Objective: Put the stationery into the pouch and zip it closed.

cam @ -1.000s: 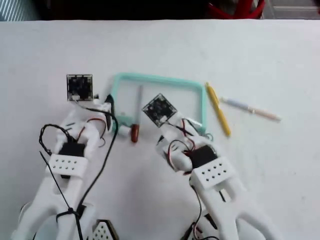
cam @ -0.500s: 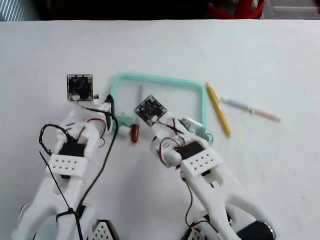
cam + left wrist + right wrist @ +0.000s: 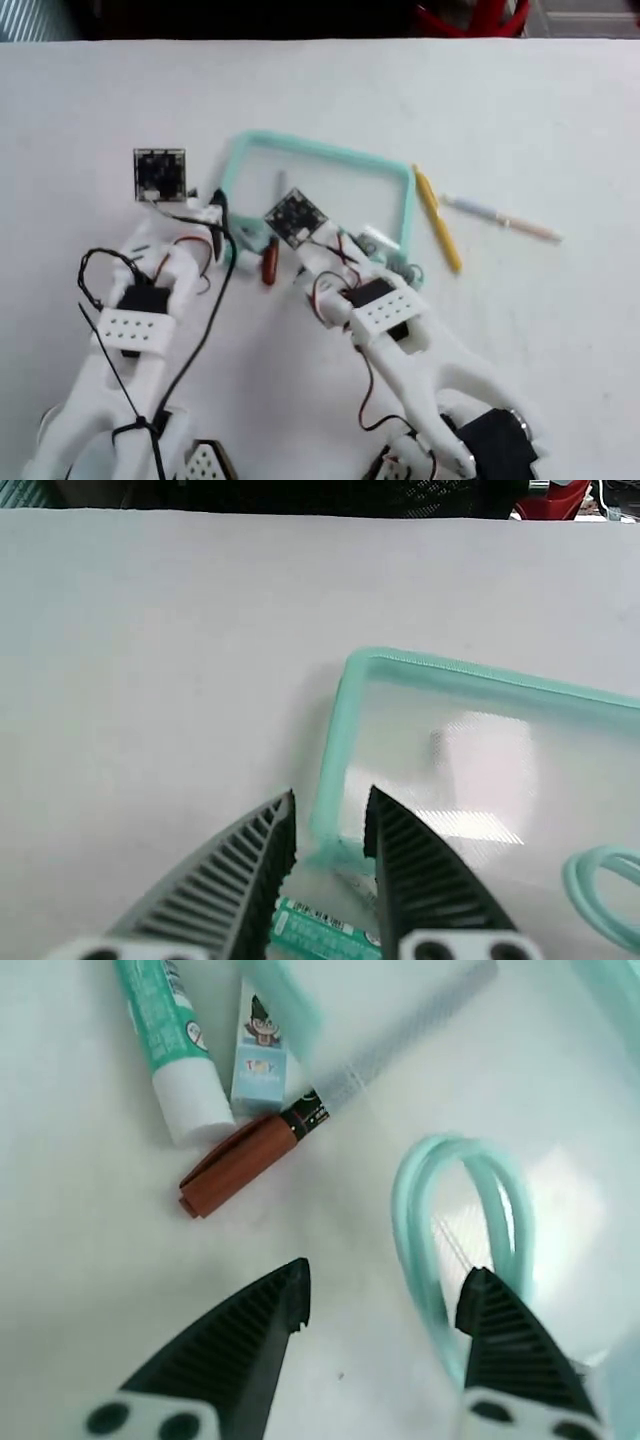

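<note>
The clear pouch (image 3: 330,190) with a teal rim lies mid-table. My left gripper (image 3: 330,815) sits at its near-left corner, fingers open around the teal edge (image 3: 328,770). My right gripper (image 3: 390,1278) hangs open over the pouch's near edge, and the teal zipper loop (image 3: 455,1220) lies between its fingers. A brown-capped pen (image 3: 240,1165) pokes out of the pouch's mouth, also visible from above as the brown cap (image 3: 269,264). A glue stick (image 3: 165,1040) and a small eraser (image 3: 258,1055) lie next to it. A yellow pen (image 3: 437,218) and a pastel pen (image 3: 500,217) rest right of the pouch.
The left arm (image 3: 135,310) and the right arm (image 3: 385,315) take up the near half of the white table (image 3: 100,100). Open tabletop stretches behind the pouch and to the far right. Dark clutter lines the far edge.
My right arm has swung left along the pouch's near edge. The pouch has turned slightly, its far-left corner moving away. The left arm has kept still.
</note>
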Robot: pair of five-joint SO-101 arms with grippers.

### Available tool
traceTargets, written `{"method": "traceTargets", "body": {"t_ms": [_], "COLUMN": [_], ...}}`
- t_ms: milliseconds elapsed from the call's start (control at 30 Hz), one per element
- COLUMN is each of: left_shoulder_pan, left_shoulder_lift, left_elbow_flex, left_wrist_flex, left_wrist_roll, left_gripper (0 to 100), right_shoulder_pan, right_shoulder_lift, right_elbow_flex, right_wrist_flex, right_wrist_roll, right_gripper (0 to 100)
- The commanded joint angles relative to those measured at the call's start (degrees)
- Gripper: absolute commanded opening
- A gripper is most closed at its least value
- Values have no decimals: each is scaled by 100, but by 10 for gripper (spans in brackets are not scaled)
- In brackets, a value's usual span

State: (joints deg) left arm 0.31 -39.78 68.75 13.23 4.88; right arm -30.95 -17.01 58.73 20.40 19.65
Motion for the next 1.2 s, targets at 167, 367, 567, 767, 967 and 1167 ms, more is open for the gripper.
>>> {"method": "traceTargets", "body": {"t_ms": [167, 367, 567, 767, 967, 1167], "left_shoulder_pan": [48, 22, 31, 48, 48, 40], "left_shoulder_lift": [-13, -31, -31, -31, -40, -40], "left_elbow_flex": [-62, -53, -53, -62, -62, -62], "left_wrist_flex": [-97, -97, -105, -105, -105, -97], "left_wrist_roll": [-53, -53, -53, -53, -53, -53], "left_gripper": [135, 135, 135, 135, 135, 135], "right_shoulder_pan": [110, 110, 189, 532, 699, 523], "right_shoulder_lift": [-31, -22, -84, -514, -989, -813], "right_elbow_flex": [-220, 264, 343, 510, 712, 703], "right_wrist_flex": [-330, -1200, -1305, -1218, -1191, -1235], "right_wrist_roll": [53, 62, 62, 299, 299, 26], "right_gripper": [123, 42, 25, 20, 89, 251]}}
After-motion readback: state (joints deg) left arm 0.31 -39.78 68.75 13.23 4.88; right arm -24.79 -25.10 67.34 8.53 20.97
